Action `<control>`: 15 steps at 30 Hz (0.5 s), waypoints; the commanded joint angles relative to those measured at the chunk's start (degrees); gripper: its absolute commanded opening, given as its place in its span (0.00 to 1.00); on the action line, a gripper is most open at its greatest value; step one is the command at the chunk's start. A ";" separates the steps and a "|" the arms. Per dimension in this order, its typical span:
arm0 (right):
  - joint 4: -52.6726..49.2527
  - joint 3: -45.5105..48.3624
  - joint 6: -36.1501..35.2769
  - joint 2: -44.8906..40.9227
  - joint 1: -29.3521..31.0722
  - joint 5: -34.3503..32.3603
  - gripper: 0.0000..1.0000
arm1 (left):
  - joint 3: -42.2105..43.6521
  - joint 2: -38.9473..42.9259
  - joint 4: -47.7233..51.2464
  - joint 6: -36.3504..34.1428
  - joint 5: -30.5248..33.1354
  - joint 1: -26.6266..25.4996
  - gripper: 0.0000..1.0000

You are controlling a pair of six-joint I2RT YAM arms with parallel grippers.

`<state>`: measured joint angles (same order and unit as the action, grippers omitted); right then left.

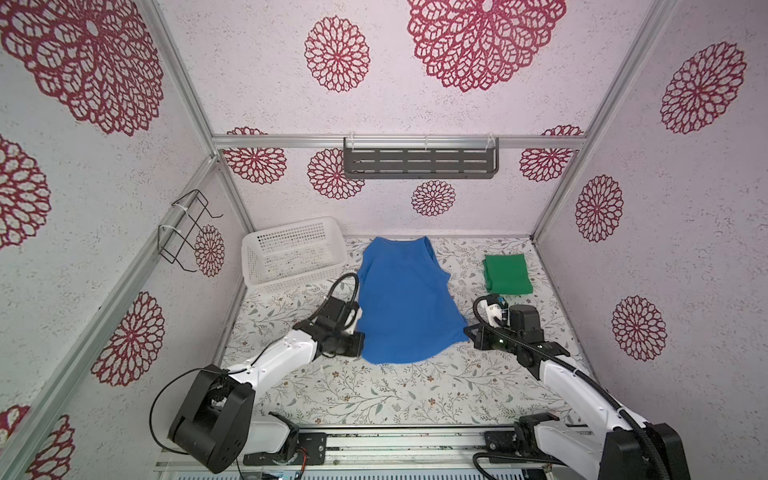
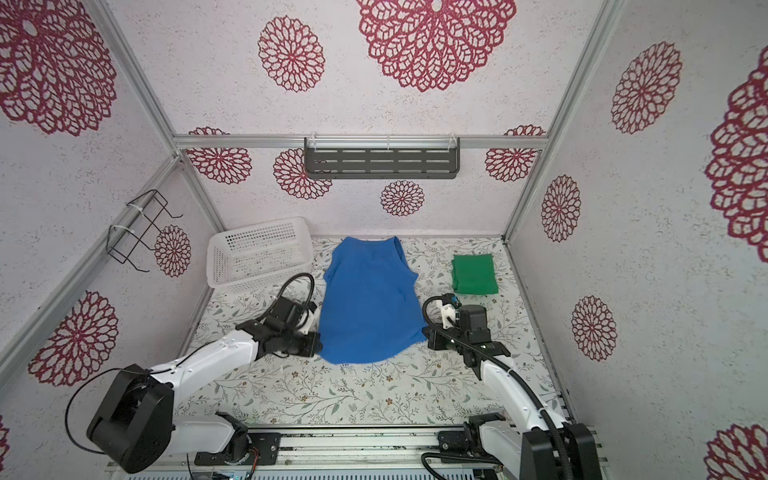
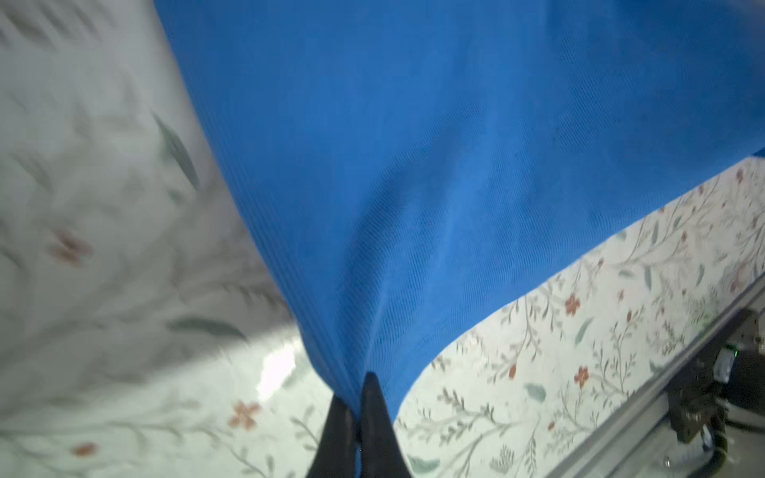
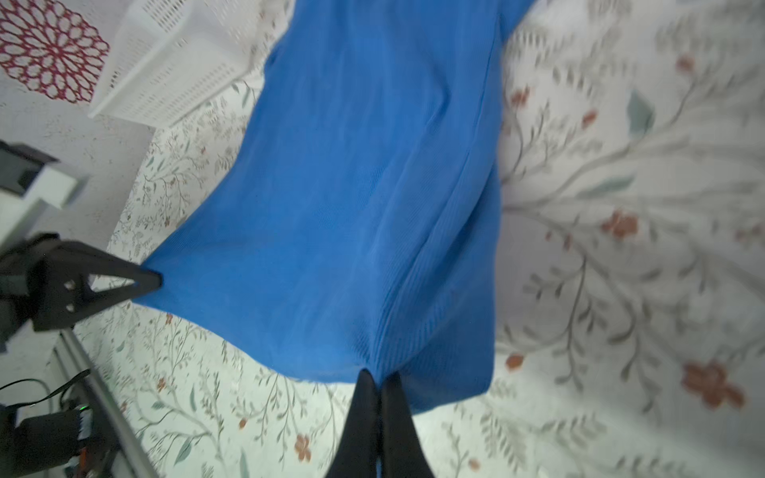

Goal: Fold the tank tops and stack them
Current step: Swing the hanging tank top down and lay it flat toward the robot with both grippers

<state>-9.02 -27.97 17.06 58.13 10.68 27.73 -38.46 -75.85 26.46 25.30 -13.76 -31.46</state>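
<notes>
We see the papered walls [image 1: 415, 95] with their red rosettes closing in three sides of the floral-printed surface [image 1: 374, 399].

The royal blue tank top [image 1: 407, 299] is the biggest thing on that surface. In both top views it lies spread in the middle, shoulder straps toward the back wall and hem toward the arms' bases [image 2: 368, 299]. Its hem edge sags in a curve between its two near corners, and a thin shadow shows beneath it.

A white perforated basket [image 1: 291, 283] stands at the back left corner, just beside the blue top's left edge. A dark slotted shelf [image 1: 419, 162] hangs on the back wall above.

The bright green tank top [image 1: 508, 274] lies folded into a compact rectangle at the back right, apart from the blue one [image 2: 473, 274]. A black wire rack [image 1: 187, 232] is fixed to the left wall.

The left claw [image 1: 362, 347] sits at the hem's left corner. In the left wrist view its black fingers [image 3: 372, 414] are pressed together on the ribbed blue cloth [image 3: 414, 165], so we read it as clenched on that corner.

The right claw [image 1: 467, 330] is at the hem's right corner. The right wrist view shows it [image 4: 378, 385] likewise clamped on the blue fabric [image 4: 352, 207], and the left claw [image 4: 153, 281] biting the opposite corner, the cloth stretched between them.
</notes>
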 commanded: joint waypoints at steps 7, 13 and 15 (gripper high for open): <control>-22.18 2.34 18.34 -9.81 1.74 -3.56 0.00 | 5.77 3.25 3.19 23.45 4.89 -13.54 0.00; -27.45 -2.71 18.25 -11.28 1.85 -12.84 0.36 | 1.81 12.40 14.11 24.99 9.27 -14.94 0.53; -28.92 -6.98 15.39 -10.20 2.02 -16.84 0.39 | -1.56 15.14 17.25 24.62 12.48 -14.58 0.62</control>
<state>-35.22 -28.73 33.50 47.99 12.29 18.37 -35.40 -64.40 38.09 48.25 -6.57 -45.89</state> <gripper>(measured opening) 0.387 0.593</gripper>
